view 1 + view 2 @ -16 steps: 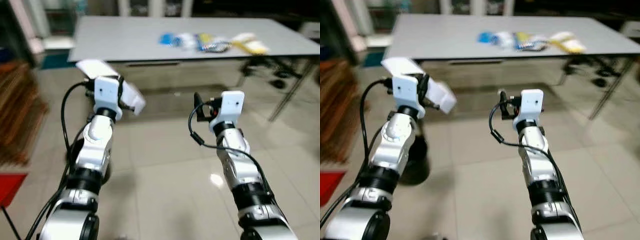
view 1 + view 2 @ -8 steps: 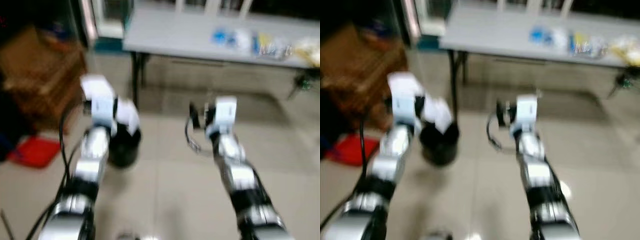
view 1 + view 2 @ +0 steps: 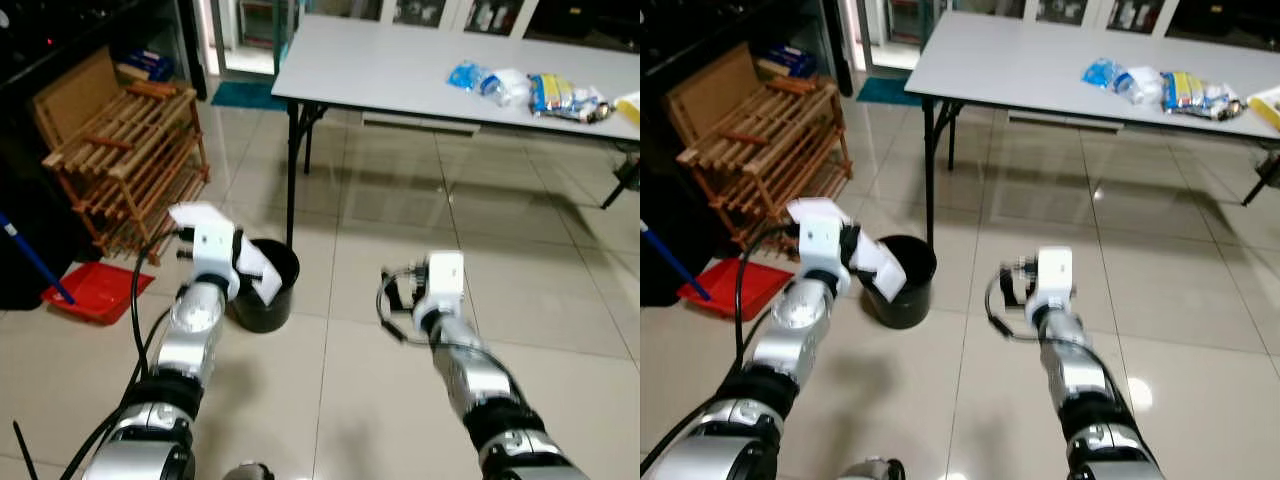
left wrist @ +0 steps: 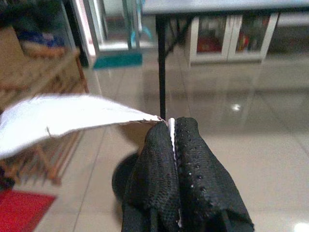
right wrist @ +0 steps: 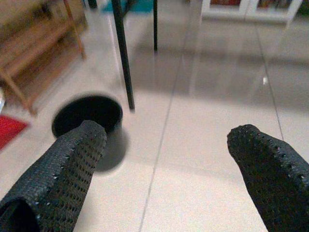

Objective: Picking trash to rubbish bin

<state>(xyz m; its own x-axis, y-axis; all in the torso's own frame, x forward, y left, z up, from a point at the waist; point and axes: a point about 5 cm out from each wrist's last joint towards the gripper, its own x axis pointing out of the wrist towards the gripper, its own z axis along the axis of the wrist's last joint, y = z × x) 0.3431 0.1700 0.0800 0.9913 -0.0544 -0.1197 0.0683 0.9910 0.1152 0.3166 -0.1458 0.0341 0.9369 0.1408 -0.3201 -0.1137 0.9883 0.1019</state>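
**Paper held over the bin**

The left hand [image 4: 171, 130] is clenched on a white sheet of paper [image 4: 72, 118]; its two black fingers [image 4: 154, 159] press together with the paper's edge caught between them, and the sheet sticks out to one side. From the head camera the paper [image 3: 258, 275] hangs over the near rim of a black bin [image 3: 275, 300] that stands on the tiled floor [image 3: 380, 400] just ahead of the left arm.

The right hand [image 5: 166, 140] is released and holds nothing, with its two fingers [image 5: 72, 159] spread wide apart. It hovers above the floor to the right of the bin, well apart from it. The bin's dark mouth [image 5: 87, 113] can be seen past its finger, close to a black bench leg [image 5: 123, 53].

To the left of the bin lies a red dustpan [image 3: 95, 290] with a blue handle [image 3: 30, 260] leaning over it. Behind it stands a wooden rack [image 3: 125, 160] with a piece of cardboard [image 3: 75, 95] propped against it.

Farther back is a grey bench [image 3: 400, 65] on black legs, one leg coming down close behind the bin. Near the bench's right end lies a row of wrappers [image 3: 530, 88] in blue, white and yellow.
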